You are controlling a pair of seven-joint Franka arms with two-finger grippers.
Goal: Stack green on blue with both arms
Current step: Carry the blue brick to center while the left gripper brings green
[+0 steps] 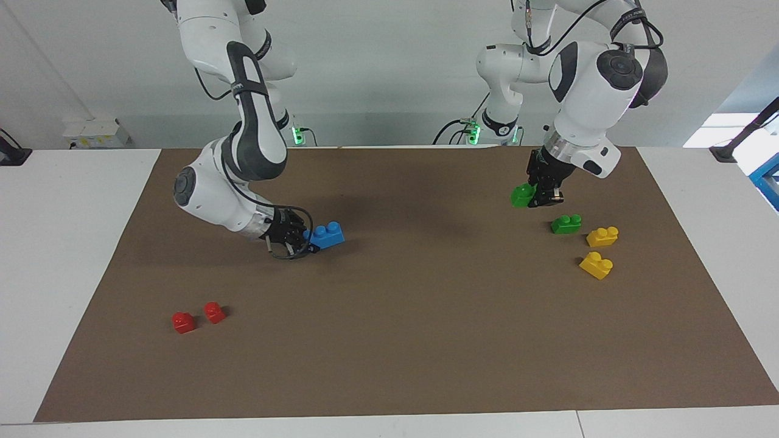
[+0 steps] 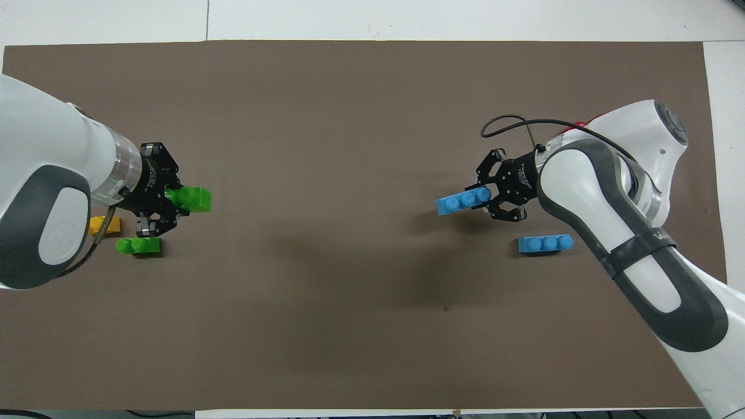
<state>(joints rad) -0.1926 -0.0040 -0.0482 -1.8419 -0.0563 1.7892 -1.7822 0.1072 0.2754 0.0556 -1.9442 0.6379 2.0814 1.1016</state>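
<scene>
Two arms reach over the tabletop [image 1: 389, 340], which is covered by a brown mat. The right arm [image 1: 234, 152] bends low from its base, and its end effector [image 1: 302, 239] [image 2: 486, 195] is closed on one end of a blue brick [image 1: 325, 235] [image 2: 463, 201]. That brick sticks out sideways from the fingers toward the middle of the mat, held in the air with its shadow on the mat below. The left arm [image 1: 593, 85] hangs its end effector [image 1: 538, 194] [image 2: 169, 201] over the mat at its own end, closed on a green brick [image 1: 522, 196] [image 2: 193, 198]; this brick juts from the fingers toward the middle too, studs tipped sideways, clear of the mat.

The second blue brick [image 2: 545, 243] lies flat on the mat, nearer the robots than the held one in the overhead view; the facing view hides it behind the right arm. The second green brick [image 1: 566, 224] [image 2: 138, 245] rests on the mat just beside the left end effector. Two yellow bricks [image 1: 602, 236] [image 1: 596, 265] lie beside that green one, farther from the robots. Two red bricks [image 1: 184, 322] [image 1: 213, 312] sit close together at the right arm's end, well apart from the blue ones.
</scene>
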